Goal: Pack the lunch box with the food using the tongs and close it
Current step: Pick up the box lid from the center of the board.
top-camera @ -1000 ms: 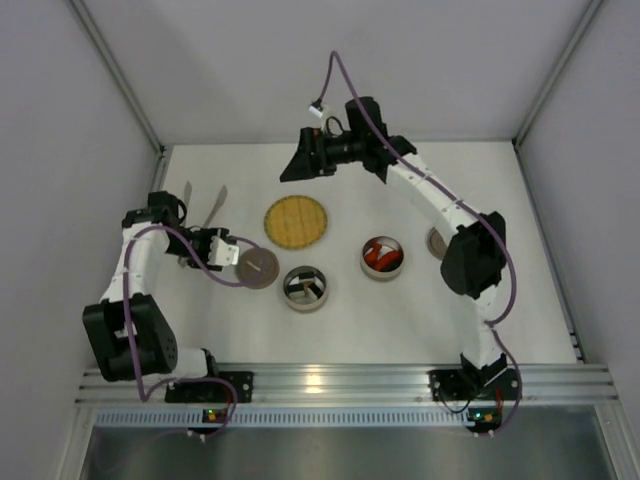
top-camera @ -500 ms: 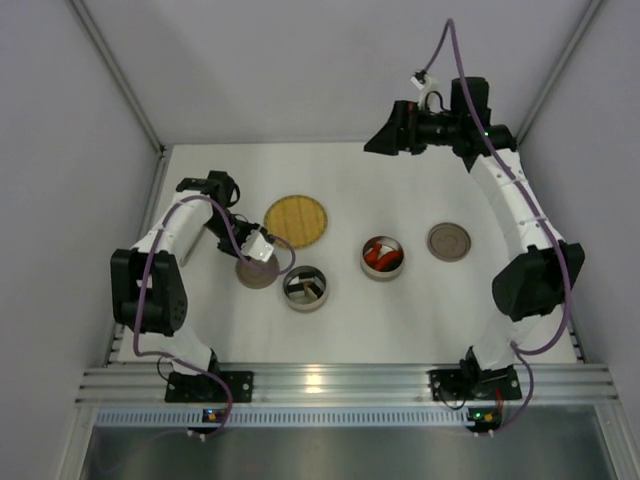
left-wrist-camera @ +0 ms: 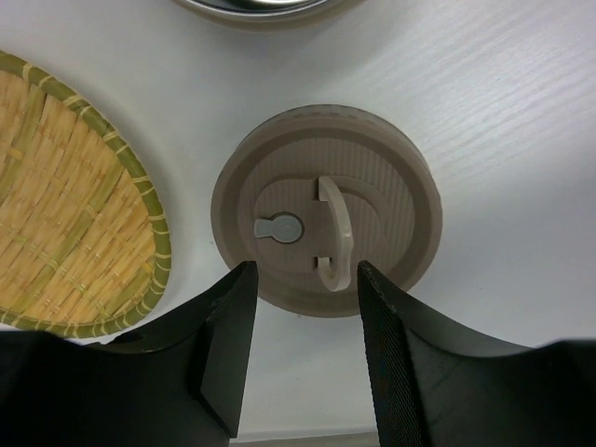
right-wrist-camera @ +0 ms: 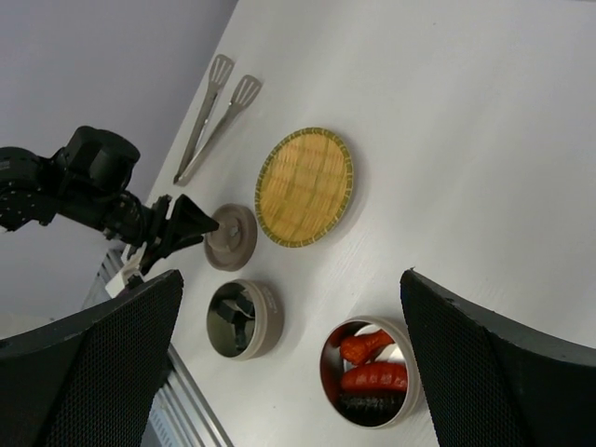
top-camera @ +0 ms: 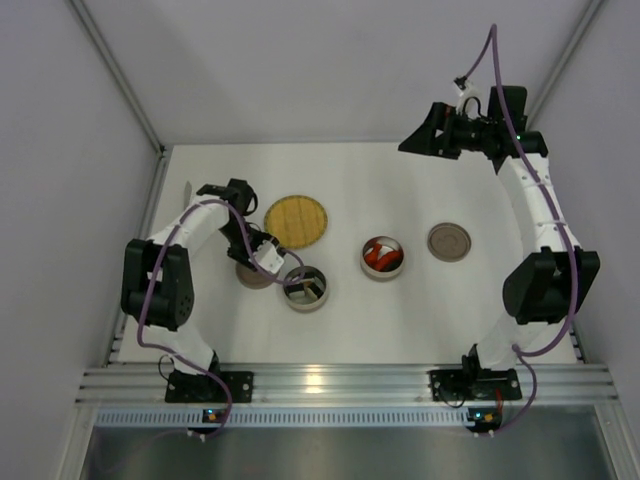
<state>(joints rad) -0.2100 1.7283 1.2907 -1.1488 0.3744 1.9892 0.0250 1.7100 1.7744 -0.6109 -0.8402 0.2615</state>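
The lunch box is two round metal tins. One tin holds dark-wrapped sushi pieces. The other tin holds red-orange food and a dark roll. A tan lid lies left of the sushi tin. My left gripper hovers just over that lid, open, with nothing between its fingers. A second lid lies to the right. The tongs lie on the table at far left, partly hidden by my left arm. My right gripper hangs high at back right, wide open.
A round yellow woven plate with nothing on it sits behind the tins, close to the left lid. Grey walls close in the table on the left, back and right. The metal rail with the arm bases runs along the near edge.
My right arm has swung from back centre to back right, staying open. My left arm has swung from the table's left side in over the left lid.
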